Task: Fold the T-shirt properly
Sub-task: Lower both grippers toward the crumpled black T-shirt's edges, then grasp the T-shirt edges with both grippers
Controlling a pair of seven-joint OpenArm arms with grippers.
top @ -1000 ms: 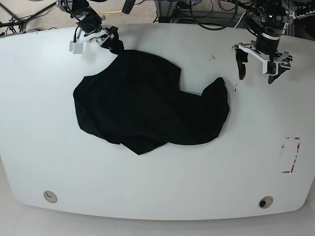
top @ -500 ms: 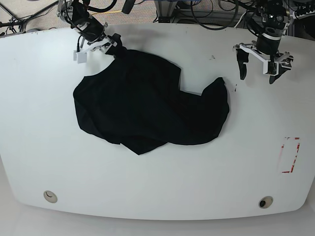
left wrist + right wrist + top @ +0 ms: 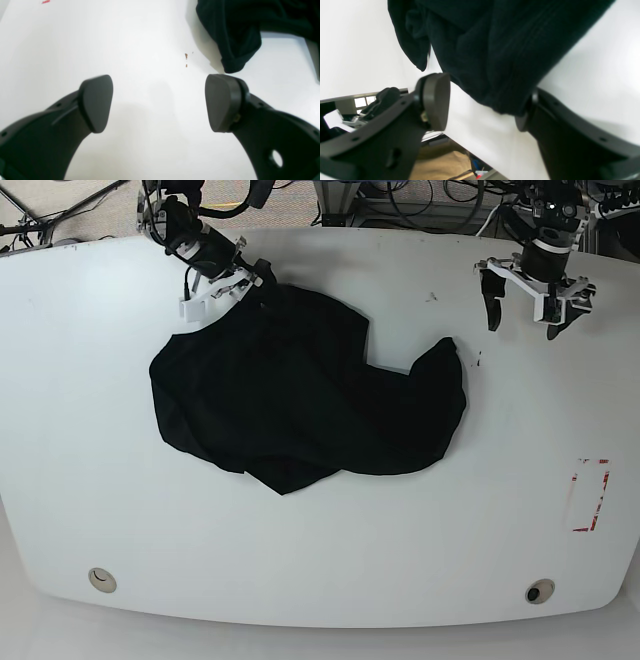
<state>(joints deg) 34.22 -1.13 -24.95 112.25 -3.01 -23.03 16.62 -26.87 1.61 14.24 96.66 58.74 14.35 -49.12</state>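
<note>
The black T-shirt (image 3: 300,390) lies crumpled in the middle of the white table (image 3: 90,430). My right gripper (image 3: 226,288) is at its far upper corner. In the right wrist view the cloth (image 3: 500,50) hangs between the right gripper's (image 3: 482,112) parted fingers. It touches one finger (image 3: 532,117), and a gap of table shows before the other pad (image 3: 437,105). My left gripper (image 3: 522,312) hovers open past the shirt's right lobe. In the left wrist view the left gripper (image 3: 160,102) holds nothing, and a hemmed end of the T-shirt (image 3: 235,37) lies just beyond one fingertip (image 3: 221,102).
A red-marked rectangle (image 3: 590,495) sits near the table's right edge. Two round holes (image 3: 101,580) (image 3: 540,591) lie along the front edge. Small brown specks (image 3: 186,56) mark the table near the left gripper. Cables and equipment (image 3: 420,205) crowd the floor past the far edge.
My right gripper has moved to the right along the far side, and the shirt's upper corner has stayed where it was. The left gripper has shifted slightly farther away and stays open.
</note>
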